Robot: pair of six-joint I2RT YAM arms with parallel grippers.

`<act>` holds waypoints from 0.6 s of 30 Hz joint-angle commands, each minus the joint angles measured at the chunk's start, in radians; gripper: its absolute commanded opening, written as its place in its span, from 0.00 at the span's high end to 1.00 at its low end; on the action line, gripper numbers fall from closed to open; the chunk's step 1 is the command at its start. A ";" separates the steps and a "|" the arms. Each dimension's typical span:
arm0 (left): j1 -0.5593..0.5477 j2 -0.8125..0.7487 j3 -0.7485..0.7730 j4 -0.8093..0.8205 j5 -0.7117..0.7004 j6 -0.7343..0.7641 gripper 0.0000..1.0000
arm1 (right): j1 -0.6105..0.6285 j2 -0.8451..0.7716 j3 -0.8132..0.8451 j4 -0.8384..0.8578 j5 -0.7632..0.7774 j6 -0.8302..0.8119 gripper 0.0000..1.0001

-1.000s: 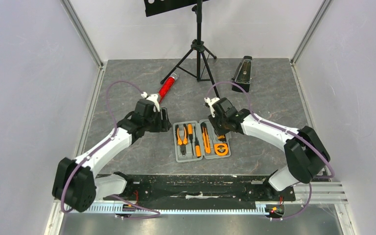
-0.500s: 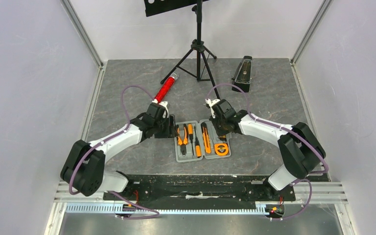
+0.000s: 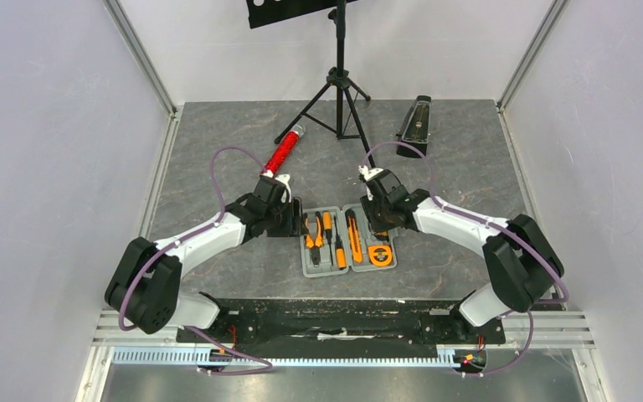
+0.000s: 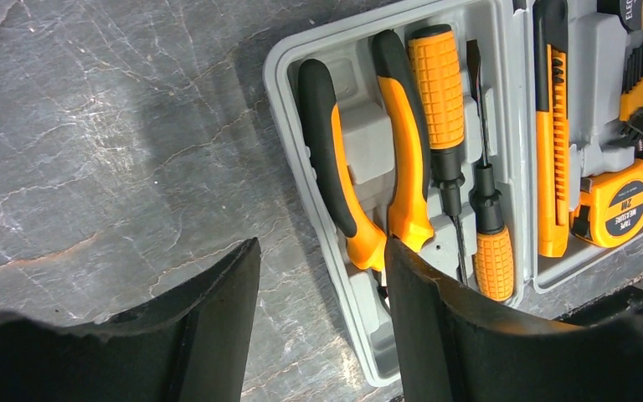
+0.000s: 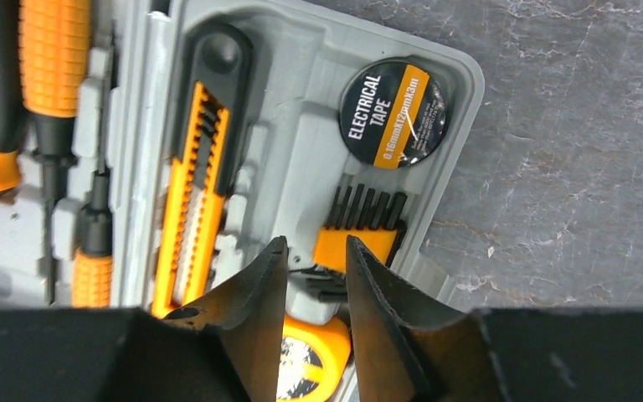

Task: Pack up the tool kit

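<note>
Since a second ago the left arm has swung in from the left, and its left gripper (image 3: 289, 219) now sits at the left edge of the open grey case (image 3: 347, 270); the right gripper (image 3: 378, 224) has barely shifted and hangs over the case's right half. Top view: I see the case lying open and flat on the dark marbled table (image 3: 452, 167), just ahead of the arm bases and between the two grippers. A red glittery cylinder (image 3: 284, 152), a tripod stand (image 3: 340, 79) and a black metronome (image 3: 416, 126) lie well behind it, and pale walls (image 3: 50, 167) enclose the table on three sides. Left wrist view: the jaws stand well apart with nothing between them. One finger is over bare table and the other is over the case's near corner. The left half holds the pliers (image 4: 335, 167) and two screwdrivers (image 4: 437, 75), each in its recess. The right half shows the knife (image 4: 551, 151) and the tape measure (image 4: 624, 205). Right wrist view: the jaws are parted only narrowly and grip nothing that I can see. They hover above the orange holder of hex keys (image 5: 360, 226), with the tape measure partly hidden below the fingers. A roll of electrical tape (image 5: 393, 117) sits in the corner recess, and the knife lies alongside the hinge.
</note>
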 commanded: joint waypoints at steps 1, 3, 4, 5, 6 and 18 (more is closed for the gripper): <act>-0.005 -0.025 0.041 0.012 0.007 -0.037 0.38 | -0.009 -0.093 0.075 -0.058 -0.034 -0.019 0.67; -0.005 -0.029 0.058 0.006 0.006 -0.030 0.38 | -0.019 -0.095 0.091 -0.088 -0.037 -0.036 0.70; -0.005 -0.032 0.070 -0.002 0.005 -0.024 0.38 | -0.023 -0.089 0.095 -0.107 -0.038 -0.042 0.71; -0.005 -0.034 0.084 -0.012 0.005 -0.013 0.38 | -0.027 -0.079 0.099 -0.123 -0.037 -0.047 0.72; -0.005 -0.035 0.102 -0.025 0.005 -0.002 0.38 | -0.028 -0.070 0.099 -0.131 -0.037 -0.050 0.73; -0.005 0.000 0.132 -0.055 0.029 0.020 0.38 | -0.029 0.043 0.129 -0.171 -0.080 -0.056 0.83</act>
